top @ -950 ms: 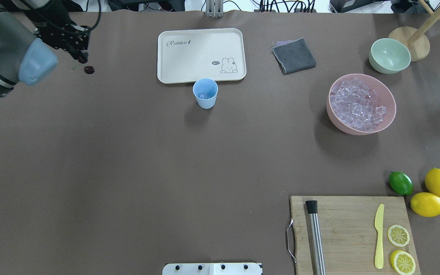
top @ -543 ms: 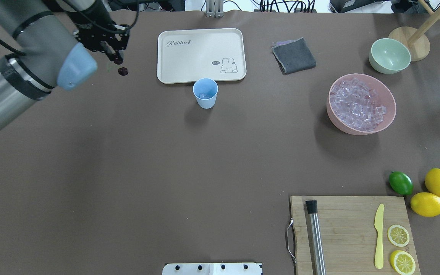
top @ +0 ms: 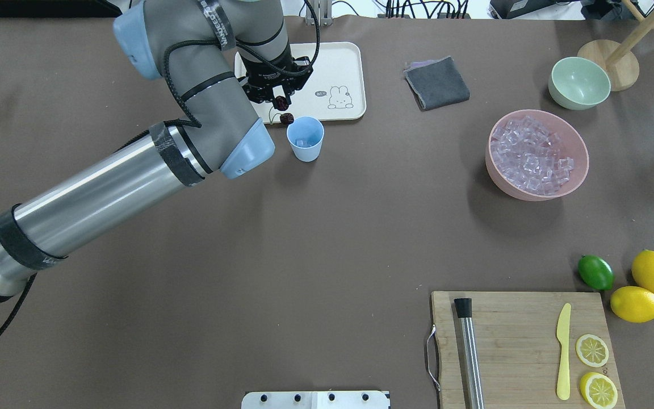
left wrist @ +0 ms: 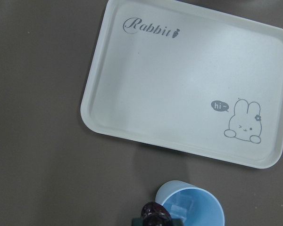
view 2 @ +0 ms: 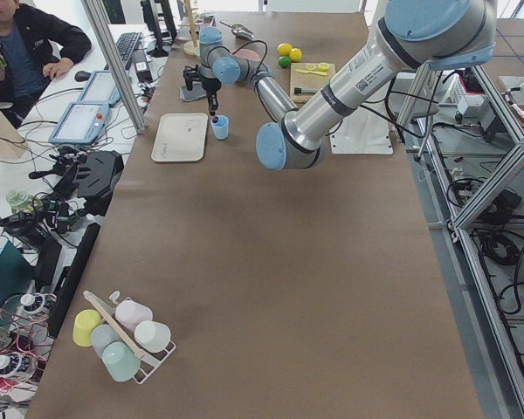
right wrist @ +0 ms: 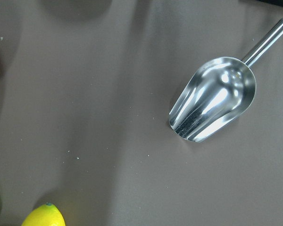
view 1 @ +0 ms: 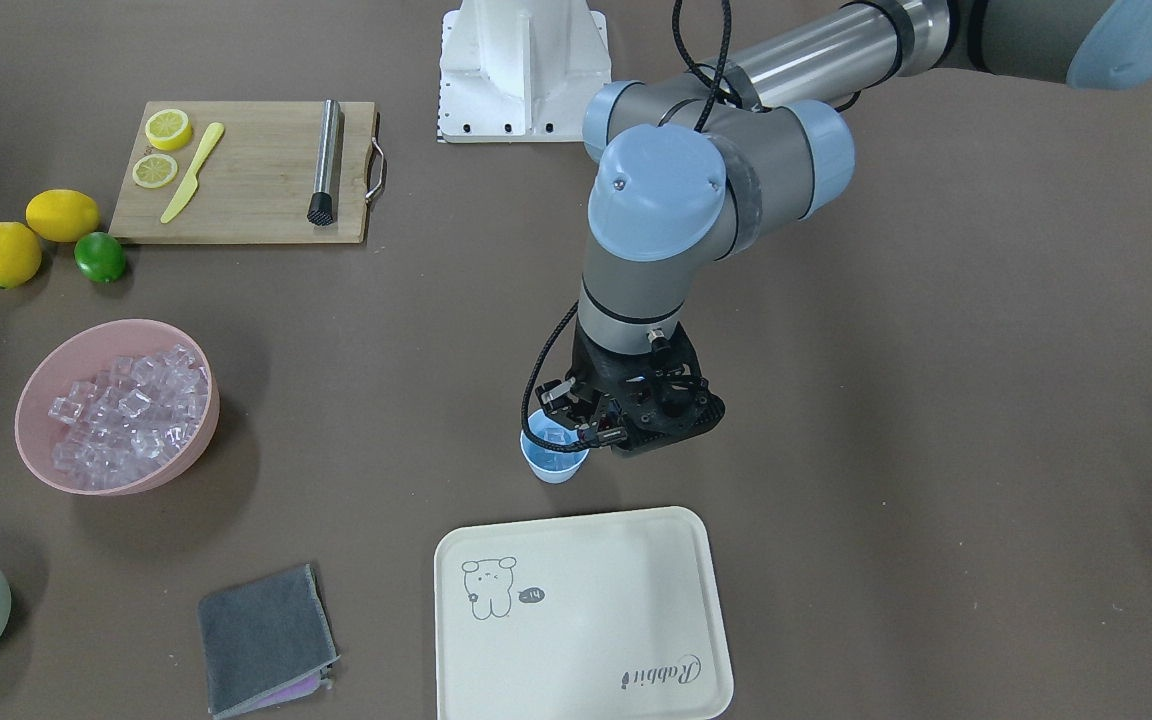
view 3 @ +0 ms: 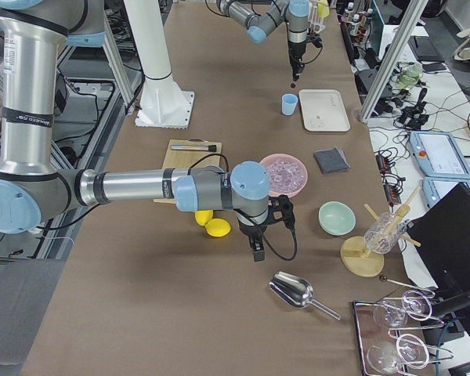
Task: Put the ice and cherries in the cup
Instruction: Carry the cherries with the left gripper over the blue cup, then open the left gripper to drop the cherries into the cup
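Brown table (top: 327, 227); left arm (top: 105, 193) stretched across it toward the far side; right arm (view 3: 133, 188) low beside the lemons (view 3: 217, 227), its claw (view 3: 258, 251) seen only from the side view, so can't tell if open or closed; cream tray (top: 304, 74) just behind the cup (top: 305, 143); pink bowl (top: 581, 153) well off to the right, heaped w/ ice (top: 531, 156); cup stands upright on the table (a few ice cubes inside); left claw (top: 279, 100) is pinched closed on the cherries (top: 286, 118), one fruit between the fingers, the other dangling; the pair hangs in the air just left of the cup's rim, above it, not in it.
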